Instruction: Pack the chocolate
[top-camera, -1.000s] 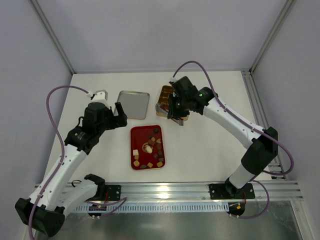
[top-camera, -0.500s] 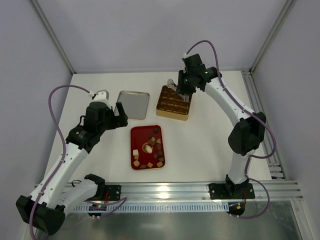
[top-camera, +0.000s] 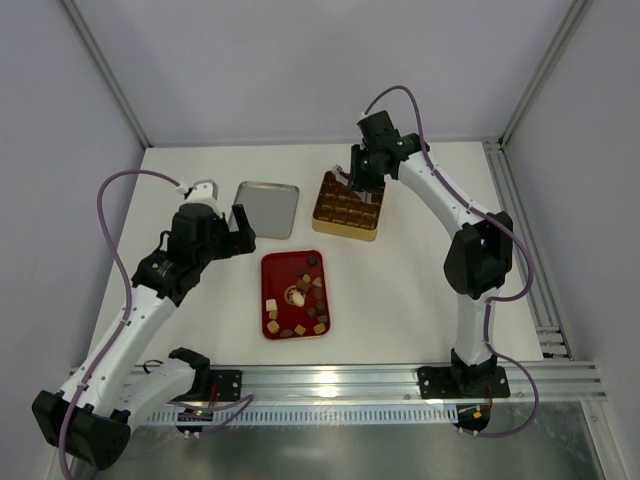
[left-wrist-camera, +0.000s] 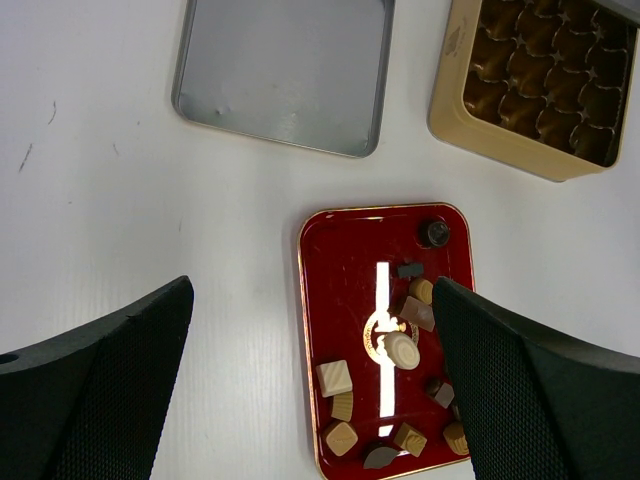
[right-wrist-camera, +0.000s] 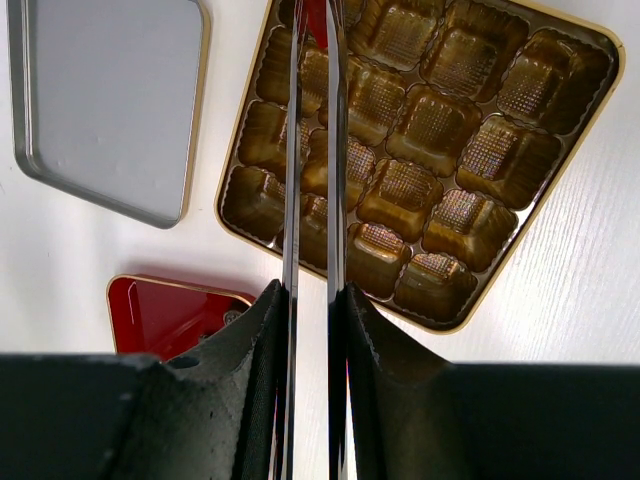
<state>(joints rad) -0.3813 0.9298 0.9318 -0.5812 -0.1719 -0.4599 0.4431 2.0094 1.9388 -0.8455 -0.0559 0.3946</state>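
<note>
The chocolate (top-camera: 300, 295) lies as several small dark and tan pieces on a flat red tray (top-camera: 272, 270). A round whitish piece (left-wrist-camera: 402, 350) sits mid-tray (left-wrist-camera: 340, 260). My left gripper (top-camera: 238, 225) hovers above the bare table left of the tray, open and empty (left-wrist-camera: 312, 300). My right gripper (top-camera: 362, 175) is over the far edge of the gold tin (top-camera: 347, 205). In the right wrist view it is shut (right-wrist-camera: 312, 295) on thin metal tongs (right-wrist-camera: 292, 150) that reach over the tin's moulded compartments (right-wrist-camera: 590, 160). Something reddish shows between the blades at the top edge.
A silver tin lid (top-camera: 266, 208) lies upturned left of the gold tin, also seen from both wrists (left-wrist-camera: 280, 70) (right-wrist-camera: 100, 100). The gold tin (left-wrist-camera: 450, 110) holds only its gold liner where I can see it. White table walls stand behind.
My right arm has swung from the tin's near side up to its far edge, carrying the tongs. The left arm and the chocolates have stayed put.
</note>
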